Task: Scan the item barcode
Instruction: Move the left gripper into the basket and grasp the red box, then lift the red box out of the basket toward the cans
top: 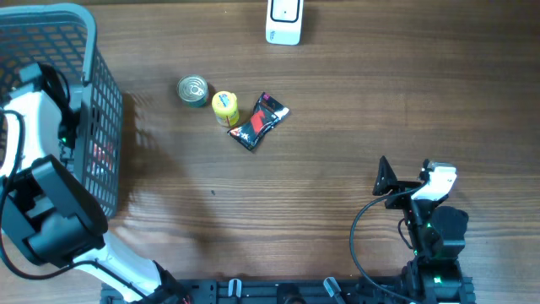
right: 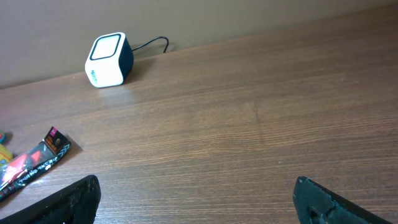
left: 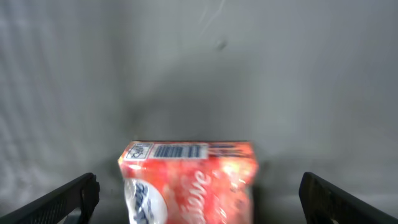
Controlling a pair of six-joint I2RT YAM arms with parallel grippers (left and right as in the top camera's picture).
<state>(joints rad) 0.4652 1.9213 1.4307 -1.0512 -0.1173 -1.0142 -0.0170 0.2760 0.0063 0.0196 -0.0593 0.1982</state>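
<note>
Both sets are spread wide and hold nothing. My left fingers [left: 68, 199] hang inside the grey basket [top: 51, 25] at the counter's [top: 337, 169] left end, one on either side of the orange-red pack [left: 193, 180] lying on the basket floor, not touching it. Its barcode [left: 180, 151] faces up along the far edge. My right fingers [right: 68, 202] hover over bare wood near the counter's front right. The white scanner [top: 283, 21] stands at the far edge, well apart from both. Between them lie a tin can [top: 193, 90], a yellow tub [top: 225, 108] and a black and red sachet [top: 259, 121], close together.
</note>
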